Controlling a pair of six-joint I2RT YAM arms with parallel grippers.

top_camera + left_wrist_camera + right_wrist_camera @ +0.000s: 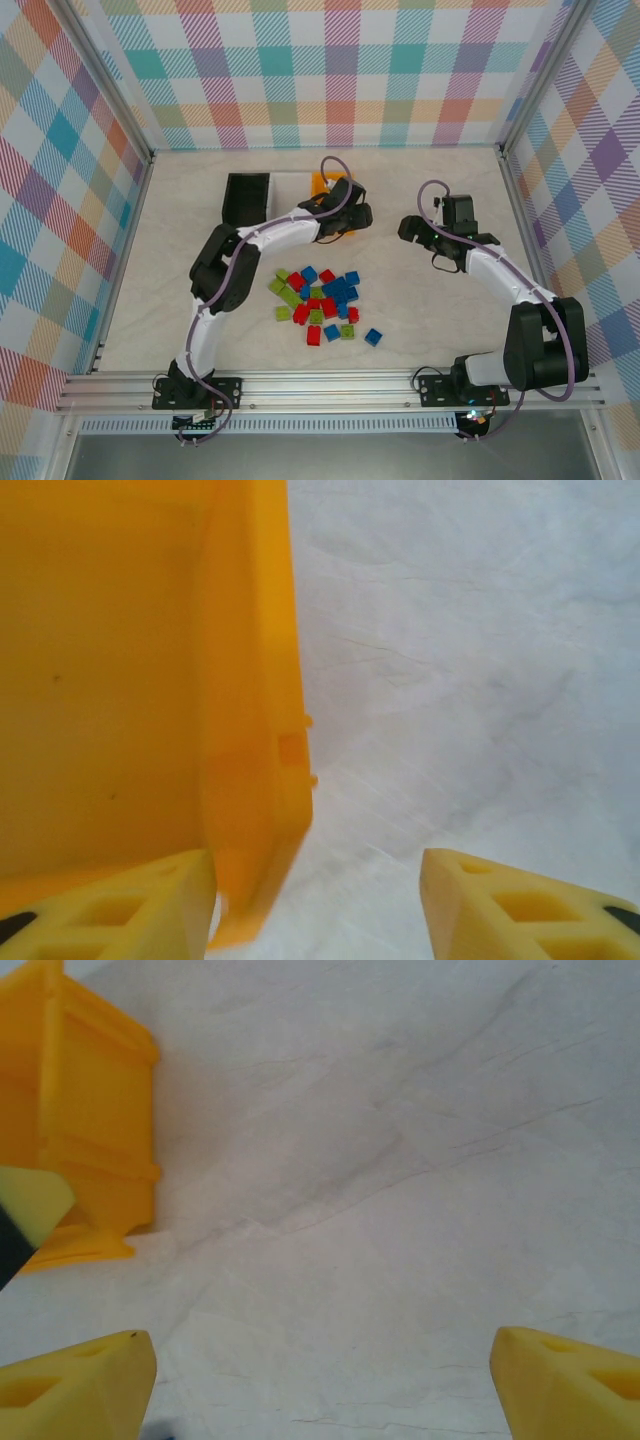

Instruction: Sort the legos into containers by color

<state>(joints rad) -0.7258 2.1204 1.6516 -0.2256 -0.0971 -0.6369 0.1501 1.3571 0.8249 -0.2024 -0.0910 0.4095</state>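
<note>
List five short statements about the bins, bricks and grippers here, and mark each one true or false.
1. The left gripper hangs at the orange bin, with the bin's wall between its open fingers. True.
2. The right gripper holds a red brick. False: its jaws are open and empty over bare table.
3. In the top view, the loose bricks lie piled below the orange bin. True.
4. In the top view, the black bin stands to the right of the orange bin. False: it is at the left end of the row.
5. One blue brick lies apart from the pile. True.
</note>
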